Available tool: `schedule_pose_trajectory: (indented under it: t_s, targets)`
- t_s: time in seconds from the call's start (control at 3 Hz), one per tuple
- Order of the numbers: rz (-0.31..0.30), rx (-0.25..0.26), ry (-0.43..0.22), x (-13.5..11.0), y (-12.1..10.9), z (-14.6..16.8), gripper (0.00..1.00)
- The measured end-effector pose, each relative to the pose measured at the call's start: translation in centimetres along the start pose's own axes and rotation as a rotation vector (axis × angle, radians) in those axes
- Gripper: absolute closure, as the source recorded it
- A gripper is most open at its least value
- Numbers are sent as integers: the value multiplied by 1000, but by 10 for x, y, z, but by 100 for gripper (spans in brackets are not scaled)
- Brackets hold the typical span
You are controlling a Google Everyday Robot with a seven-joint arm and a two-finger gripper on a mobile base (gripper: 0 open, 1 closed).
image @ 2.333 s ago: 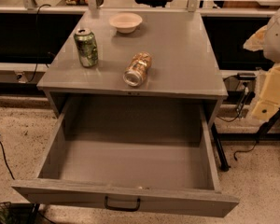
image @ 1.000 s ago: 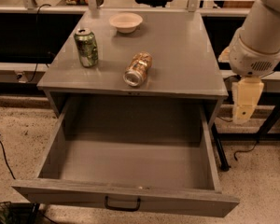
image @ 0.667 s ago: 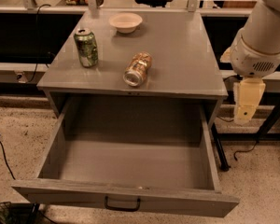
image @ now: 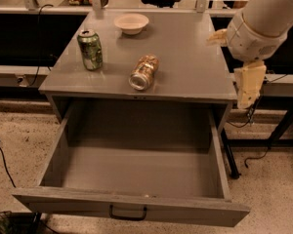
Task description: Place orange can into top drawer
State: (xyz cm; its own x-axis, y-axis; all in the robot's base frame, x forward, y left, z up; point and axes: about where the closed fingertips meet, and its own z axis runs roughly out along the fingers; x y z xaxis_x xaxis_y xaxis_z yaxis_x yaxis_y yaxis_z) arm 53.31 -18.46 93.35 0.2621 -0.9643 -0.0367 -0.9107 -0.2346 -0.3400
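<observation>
The orange can (image: pixel 143 71) lies on its side on the grey cabinet top (image: pixel 185 57), near the front edge, with a silver end facing the front. The top drawer (image: pixel 132 209) is pulled wide open below it, and its inside holds nothing. A small dark handle (image: pixel 128 213) sits in the middle of its front panel. My gripper (image: pixel 247 87) hangs from the white arm (image: pixel 261 18) at the cabinet's right front corner. It is higher than the cabinet top, at its right edge, well to the right of the can, and holds nothing.
A green-and-white can (image: pixel 90 49) stands upright at the left of the cabinet top. A pale bowl (image: pixel 131 23) sits at the back. Dark table legs and cables (image: pixel 256 140) are on the floor to the right. Benches run behind the cabinet.
The arm has swung in from the right edge of the view toward the cabinet's right side, and the gripper has dropped slightly. The cans, bowl and drawer have not moved.
</observation>
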Motion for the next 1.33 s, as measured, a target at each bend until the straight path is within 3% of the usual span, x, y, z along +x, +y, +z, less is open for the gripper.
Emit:
schedule_pose_trajectory:
  t_s: [0.33,0.67,1.0,1.33]
  targets:
    - [-222,-16,-34,-24,-30,5,0]
    - [-500,-88,-33,-56,-53,48,0]
    - [-740,-145,-58,-97,-56,99,0]
    - [-840,-168,-81,-120,-55,127,0]
